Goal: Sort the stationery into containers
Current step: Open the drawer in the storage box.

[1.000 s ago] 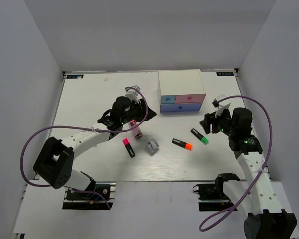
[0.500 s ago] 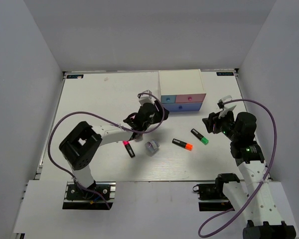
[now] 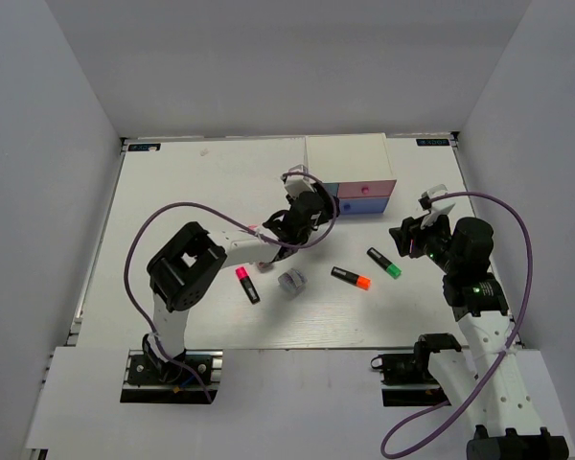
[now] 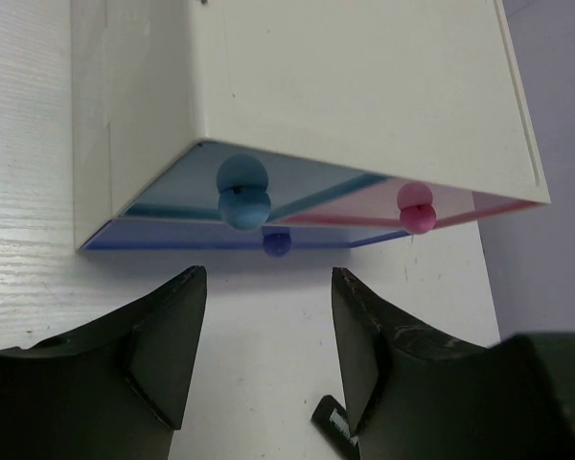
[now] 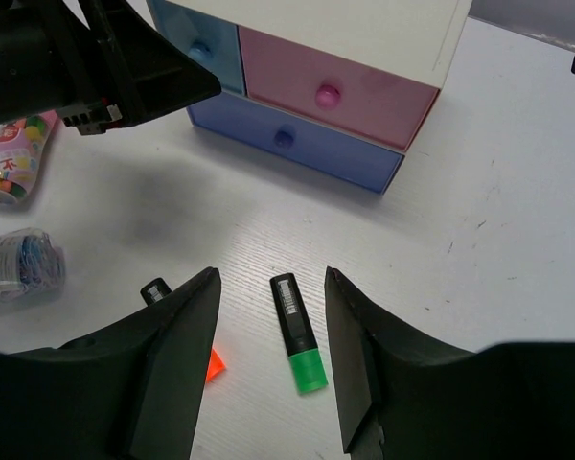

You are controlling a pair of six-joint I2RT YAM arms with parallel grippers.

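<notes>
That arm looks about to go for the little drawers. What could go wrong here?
The left gripper hangs open before the blue knob, with the lavender knob close by: it might pinch the wrong one or slip off. Pulling might drag the whole organiser along. All drawers look shut, so the green marker below the open right gripper has nowhere to go yet.

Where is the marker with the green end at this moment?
In the top view, the green-ended marker lies right of centre, in front of the pink drawer and just right of the orange-ended marker.
</notes>
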